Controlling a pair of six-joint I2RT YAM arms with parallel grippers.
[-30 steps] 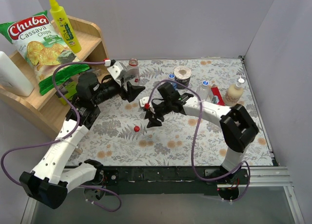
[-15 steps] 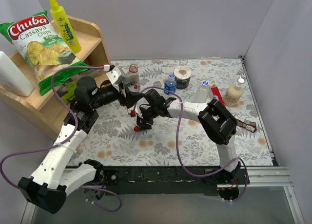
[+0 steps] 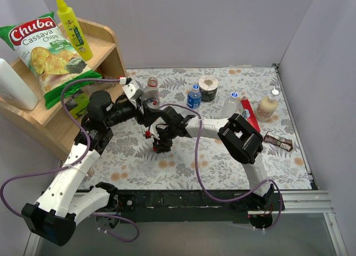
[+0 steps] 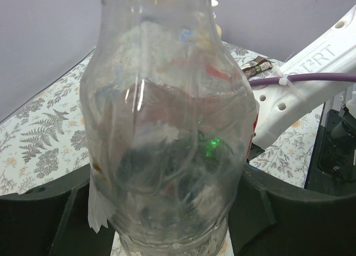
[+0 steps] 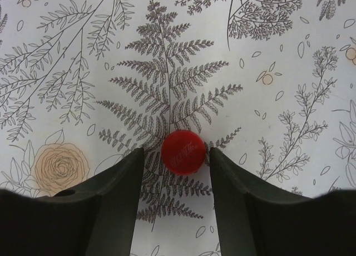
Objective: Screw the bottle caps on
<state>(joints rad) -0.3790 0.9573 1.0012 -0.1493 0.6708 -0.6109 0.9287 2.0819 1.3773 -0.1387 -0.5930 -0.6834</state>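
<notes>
Red plastic, small and round, one bottle cap [image 5: 183, 152] lies flat on the fern-printed tabletop [image 5: 289, 55], left of centre in the overhead view and well in front of the row of bottles. The right arm's fingers [image 5: 119, 195] slant down over it, parted a little wider than the cap, one dark tip on each side. A thin strip of cloth shows on the left of the cap, and the right tip is just beside its rim; nothing is gripped. The left arm's fingers [image 4: 50, 217] reach in from the shelf side and are closed on the lower body of a clear bottle [image 4: 167, 128], which stands upright between them, with a torn scrap of white label low on its side. From above, that bottle [image 3: 151, 89] is at the back left of the tabletop, just behind the right arm's wrist, and its neck shows no cap. The two blue caps sit on bottles farther right: one [image 3: 194, 87] on a small blue-labelled bottle [image 3: 193, 98], the other [image 3: 234, 94] on a clear bottle [image 3: 231, 106]; whether they are screwed tight cannot be told. A roll of tape [image 3: 208, 88] lies between those two, slightly behind them. A cream-coloured bottle [image 3: 267, 106] stands near the right wall, and a dark snack bar [image 3: 278, 141] lies in front of it. On the wooden shelf [image 3: 108, 50] at the left are a bag of cassava chips [image 3: 47, 50] and a yellow squeeze bottle [image 3: 72, 25].
</notes>
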